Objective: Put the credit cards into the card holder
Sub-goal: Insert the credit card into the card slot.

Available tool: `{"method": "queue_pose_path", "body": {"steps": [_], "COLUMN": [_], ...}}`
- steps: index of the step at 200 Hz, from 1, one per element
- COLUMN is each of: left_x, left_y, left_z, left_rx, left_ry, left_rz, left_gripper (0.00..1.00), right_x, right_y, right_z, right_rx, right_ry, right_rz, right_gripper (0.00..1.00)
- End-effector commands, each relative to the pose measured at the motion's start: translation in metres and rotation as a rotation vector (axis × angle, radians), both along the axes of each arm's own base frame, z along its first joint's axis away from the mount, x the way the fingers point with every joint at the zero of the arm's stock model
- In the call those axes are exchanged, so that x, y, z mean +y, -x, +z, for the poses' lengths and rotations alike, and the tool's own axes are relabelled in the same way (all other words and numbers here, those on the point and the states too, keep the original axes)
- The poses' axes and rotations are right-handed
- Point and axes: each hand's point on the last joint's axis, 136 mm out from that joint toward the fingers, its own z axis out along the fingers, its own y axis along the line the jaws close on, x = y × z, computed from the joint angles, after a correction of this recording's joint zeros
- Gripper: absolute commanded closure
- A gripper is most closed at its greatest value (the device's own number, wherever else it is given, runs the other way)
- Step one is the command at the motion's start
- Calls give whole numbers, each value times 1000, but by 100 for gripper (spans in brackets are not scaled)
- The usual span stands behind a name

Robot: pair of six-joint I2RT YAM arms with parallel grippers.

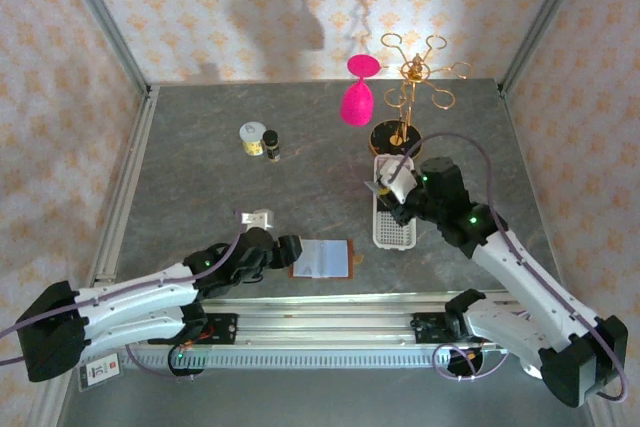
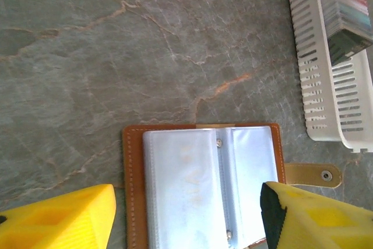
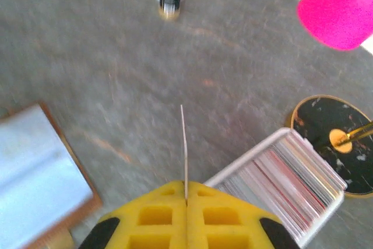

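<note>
from the top camera, can see the card holder (image 1: pixel 322 258) lying open and face up near the front of the table (image 1: pixel 200 177), just ahead of the left gripper (image 1: pixel 288 251). further right, can see the right gripper (image 1: pixel 385 190) over the far half of the long white tray (image 1: pixel 393 232). also takes in the back of the table: a pink glass (image 1: pixel 357 97), a gold stand (image 1: pixel 410 77), a small dark bottle (image 1: pixel 271 145) and a lidded jar (image 1: pixel 253 137) just beside it.

from the left wrist, gains what the overhead view leaves too small: clear plastic sleeves inside the holder, stitching along its brown border, and a snap tab (image 2: pixel 315 174) sticking out on the tray side. also shows a row of credit cards (image 2: pixel 347 4) standing on edge in the tray.

from the right wrist, gets a single credit card (image 3: pixel 184 144) edge-on, a thin pale line rising from between the yellow fingers (image 3: pixel 151 217). shows the holder low at the left and the packed tray at the right, though somewhat blurred.

as for the hands: left jaws spread wide, one finger either side of the open holder and gripping nothing. cannot tell whether either finger touches the leather. right jaws pressed together, pinching that one card by its lower edge and holding it upright above the tray.
</note>
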Motion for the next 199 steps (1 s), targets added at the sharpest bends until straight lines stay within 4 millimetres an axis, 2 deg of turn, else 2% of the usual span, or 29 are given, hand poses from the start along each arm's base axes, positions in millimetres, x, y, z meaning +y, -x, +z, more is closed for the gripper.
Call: {"method": "queue_pose_path", "body": {"steps": [1, 21, 37, 54, 79, 123, 199], "left_x": [-7, 1, 5, -2, -9, -17, -10], "left_y": [8, 10, 11, 13, 13, 14, 19], "left_z": [-10, -25, -33, -37, -39, -43, -62], "left_rx": [80, 145, 171, 182, 197, 208, 230], "left_ry": [-71, -173, -218, -219, -251, -286, -355], "left_rz": [-63, -44, -36, -67, -90, -116, -126], "left_gripper": [32, 32, 33, 47, 48, 47, 48], "right_x": [13, 16, 27, 35, 41, 67, 89], "right_y": [-5, -2, 9, 20, 34, 53, 56], "right_z": [21, 3, -12, -30, -59, -69, -98], "right_rx": [171, 355, 484, 573, 672, 721, 809], "right_ry": [-367, -507, -597, -685, -755, -799, -725], "right_rz": [-161, -262, -265, -285, -352, -352, -456], "right_gripper": [100, 100, 100, 100, 100, 100, 100]}}
